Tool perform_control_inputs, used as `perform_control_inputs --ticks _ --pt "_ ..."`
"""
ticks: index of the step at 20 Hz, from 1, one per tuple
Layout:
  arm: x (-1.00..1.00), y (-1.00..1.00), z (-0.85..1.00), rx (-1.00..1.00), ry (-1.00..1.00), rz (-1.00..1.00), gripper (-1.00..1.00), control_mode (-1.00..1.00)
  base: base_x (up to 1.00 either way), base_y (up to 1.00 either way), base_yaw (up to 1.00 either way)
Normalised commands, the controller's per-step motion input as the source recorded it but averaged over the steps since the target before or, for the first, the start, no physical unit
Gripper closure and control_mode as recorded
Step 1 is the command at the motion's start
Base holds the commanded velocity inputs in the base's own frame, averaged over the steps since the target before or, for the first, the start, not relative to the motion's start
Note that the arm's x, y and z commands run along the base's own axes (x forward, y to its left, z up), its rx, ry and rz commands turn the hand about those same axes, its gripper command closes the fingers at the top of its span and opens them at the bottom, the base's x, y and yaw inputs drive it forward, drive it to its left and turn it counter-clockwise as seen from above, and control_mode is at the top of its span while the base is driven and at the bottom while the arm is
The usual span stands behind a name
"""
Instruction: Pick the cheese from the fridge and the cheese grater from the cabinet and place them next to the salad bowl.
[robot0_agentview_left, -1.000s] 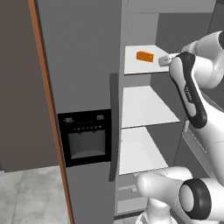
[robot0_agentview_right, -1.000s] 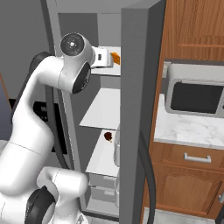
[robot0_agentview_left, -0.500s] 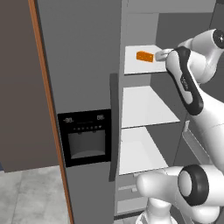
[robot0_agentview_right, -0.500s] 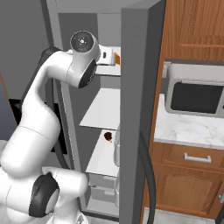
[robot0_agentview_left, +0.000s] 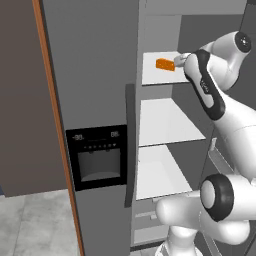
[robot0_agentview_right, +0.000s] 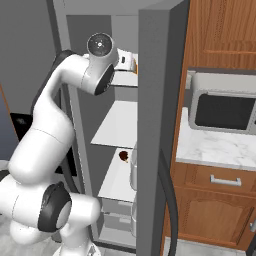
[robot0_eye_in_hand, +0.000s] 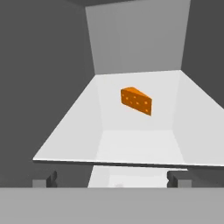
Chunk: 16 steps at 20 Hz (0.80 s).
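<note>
Now, from the left: the tall grey fridge (robot0_agentview_left: 95, 75) with its black dispenser panel (robot0_agentview_left: 97, 157) on the door, and the white inner shelves open beside it. On the top white shelf (robot0_agentview_left: 155, 75) sits the small orange wedge of cheese (robot0_agentview_left: 164, 64), alone, near the shelf's middle. Just right of it comes the white Franka arm (robot0_agentview_left: 210, 90), rising from the base at lower right, bending up past the middle shelves, elbow low, forearm folded back so the wrist points in at that top shelf. From the right base view the arm climbs from the lower left, its dark wrist joint (robot0_agentview_right: 101, 46) level with the top shelf, the hand reaching in behind the open grey door edge (robot0_agentview_right: 160, 125). Along the hand's own line of sight, the two-finger gripper (robot0_eye_in_hand: 113, 179) has its dark tips spread fully wide at the shelf's front edge, nothing between them, the cheese (robot0_eye_in_hand: 137, 100) well ahead and untouched. Further right, a silver microwave (robot0_agentview_right: 225, 109) on a marble counter (robot0_agentview_right: 210, 147).
</note>
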Motion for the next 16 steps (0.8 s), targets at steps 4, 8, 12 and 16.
perform_control_inputs --ticks 4,8,12,16 --pt "0.22 -0.23 -0.03 0.00 0.02 0.02 -1.00 -1.00 0.00 0.00 0.00" --pt "0.12 -0.19 -0.10 0.00 0.01 0.06 -1.00 -1.00 0.00 0.00 0.00" --pt "0.07 -0.08 -0.11 0.00 0.02 0.06 -1.00 -1.00 0.00 0.00 0.00" --pt "0.16 0.03 -0.05 0.00 0.02 0.07 -1.00 -1.00 0.00 0.00 0.00"
